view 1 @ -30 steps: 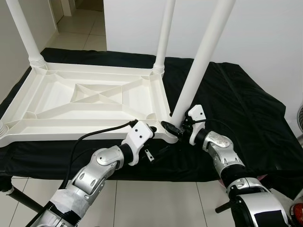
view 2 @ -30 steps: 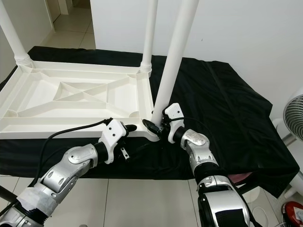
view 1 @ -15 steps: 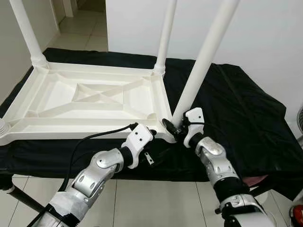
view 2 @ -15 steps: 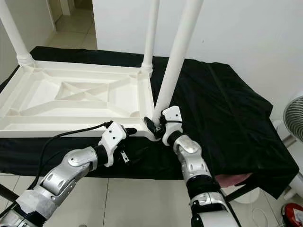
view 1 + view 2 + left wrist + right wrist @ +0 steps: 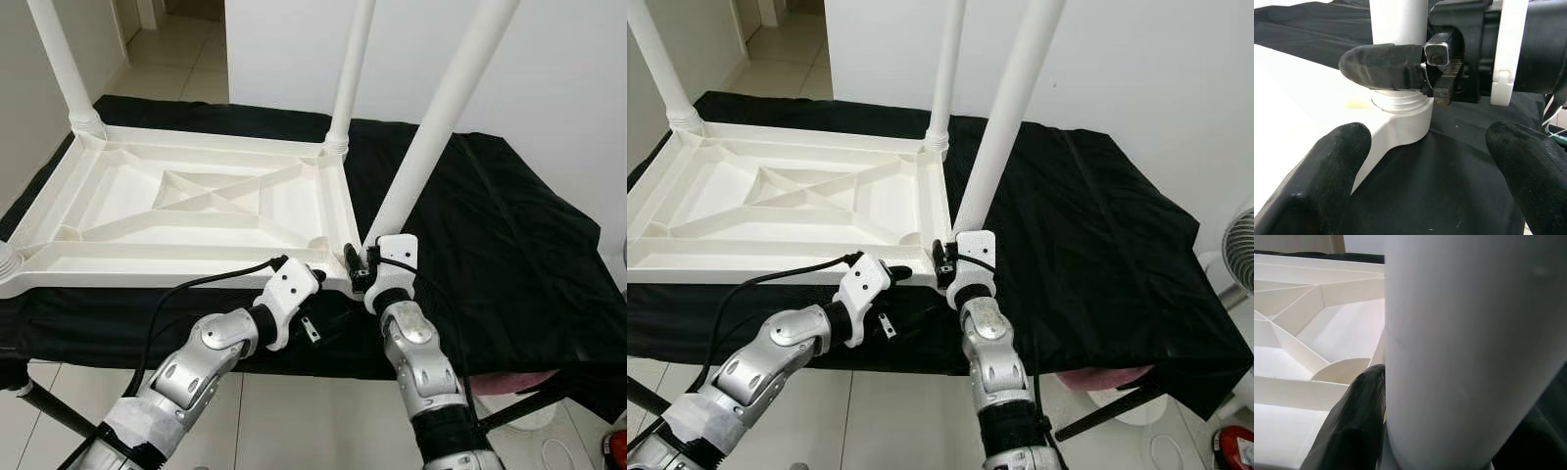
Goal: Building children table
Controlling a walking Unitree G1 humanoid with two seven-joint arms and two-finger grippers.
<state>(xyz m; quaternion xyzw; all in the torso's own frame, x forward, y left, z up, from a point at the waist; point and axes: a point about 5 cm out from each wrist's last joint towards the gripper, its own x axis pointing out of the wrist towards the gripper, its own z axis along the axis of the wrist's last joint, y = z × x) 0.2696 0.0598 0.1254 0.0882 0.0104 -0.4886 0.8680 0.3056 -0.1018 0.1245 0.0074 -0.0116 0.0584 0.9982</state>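
So your tabletop (image 5: 196,211) is lying upside down on the black-draped bench (image 5: 509,245), which is why the sockets face up and the near-right leg (image 5: 431,127) leans in its corner socket. Your right gripper (image 5: 364,266) has its fingers (image 5: 1383,66) clamped round that leg's base, probably to seat it. Your left gripper (image 5: 312,299) waits just beside the corner, fingers (image 5: 1327,166) spread wide and empty.

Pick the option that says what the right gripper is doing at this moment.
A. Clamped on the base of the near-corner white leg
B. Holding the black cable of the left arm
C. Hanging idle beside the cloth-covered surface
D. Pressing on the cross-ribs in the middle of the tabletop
A: the right gripper has its black fingers round the white leg just above its socket, at the upturned tabletop's near corner.
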